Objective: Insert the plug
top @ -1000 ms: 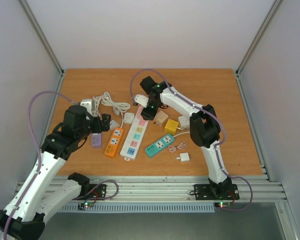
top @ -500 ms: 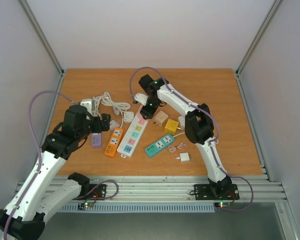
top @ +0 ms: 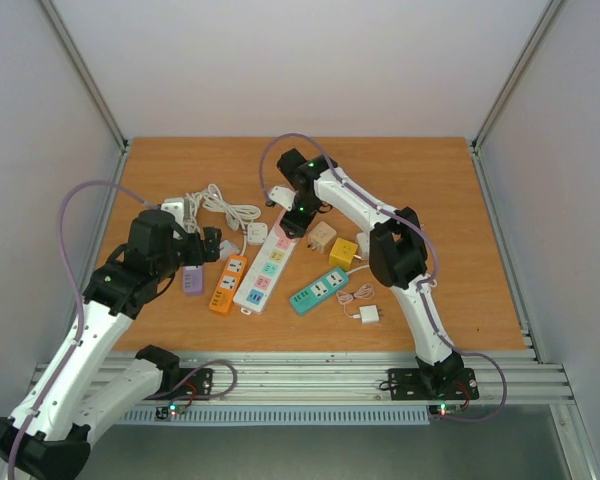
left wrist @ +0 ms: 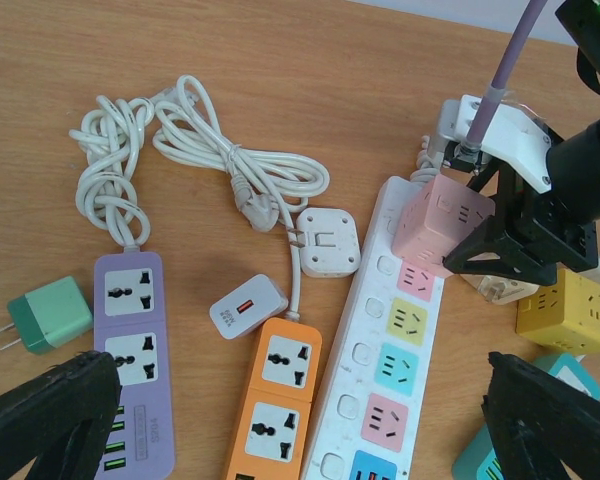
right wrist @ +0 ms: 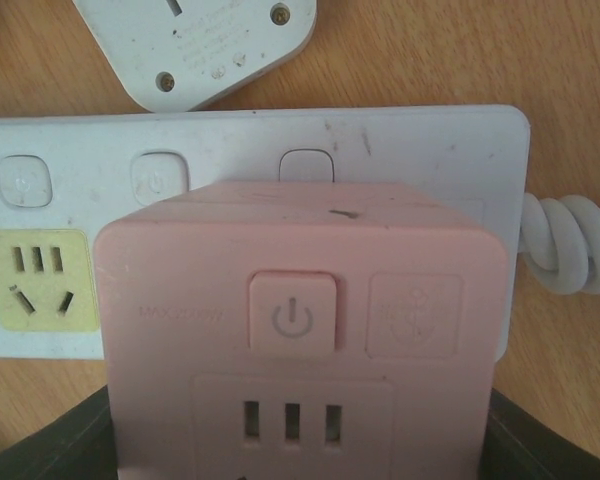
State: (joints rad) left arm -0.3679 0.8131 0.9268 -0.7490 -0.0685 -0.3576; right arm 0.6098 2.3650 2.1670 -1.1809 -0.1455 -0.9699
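One pink cube plug (left wrist: 442, 222) is your task item. It sits slightly tilted over the far end of the white power strip (left wrist: 378, 385), on the end socket. You can't tell from any view whether its pins are seated or only resting on the face. The right gripper (left wrist: 475, 245) has it clenched by the two side faces, and the wrist view shows dark fingers (right wrist: 545, 445) flanking the cube's lower corners. The move turns on a straight push down into the strip, with the beige cube plug and the white adapter to either side of the jaws. In the top view the strip's long axis runs from 1 o'clock down to 7 o'clock, with the cube at the 1 o'clock end. The right arm is on it. The left gripper (left wrist: 300, 420) hovers well apart at the strip's 9 o'clock with its jaws spread wide and nothing between them, over the orange strip (left wrist: 277, 395) and near the purple strip (left wrist: 132, 360). For writing, the cube's top shows a power-symbol button (right wrist: 292, 316) with faint embossed lettering beside it, too shallow to read. Moulded text on the white adapter's underside (right wrist: 195, 40) is also illegible. A yellow socket (right wrist: 42, 280) lies at the cube's 9 o'clock in the right wrist view.
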